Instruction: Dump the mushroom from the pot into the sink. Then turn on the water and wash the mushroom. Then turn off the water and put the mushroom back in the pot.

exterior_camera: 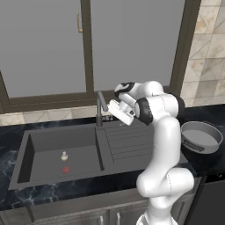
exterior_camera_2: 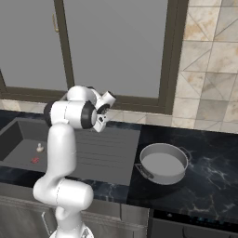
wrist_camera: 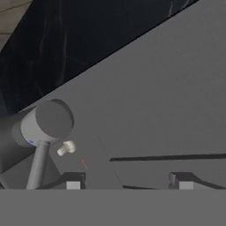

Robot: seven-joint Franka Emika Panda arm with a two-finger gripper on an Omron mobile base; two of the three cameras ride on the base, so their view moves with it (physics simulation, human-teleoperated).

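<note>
Mushroom point(exterior_camera: 64, 155) in sink point(exterior_camera: 44, 141) at lower left, pot point(exterior_camera: 201, 136) on surface at right, hand point(wrist_camera: 128, 181) spread beside faucet point(exterior_camera: 100, 107)

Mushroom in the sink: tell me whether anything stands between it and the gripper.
The slim grey metal faucet stands close in front of the gripper, its head beside the left finger's line. The tiny pale beige mushroom lies beyond it on the floor of the dark grey rectangular sink, uncovered.

One mushroom point(exterior_camera: 64, 155), one pot point(exterior_camera: 201, 137), one sink point(exterior_camera: 39, 140), one faucet point(exterior_camera: 100, 107), one red drain mark point(exterior_camera: 66, 169)
</note>
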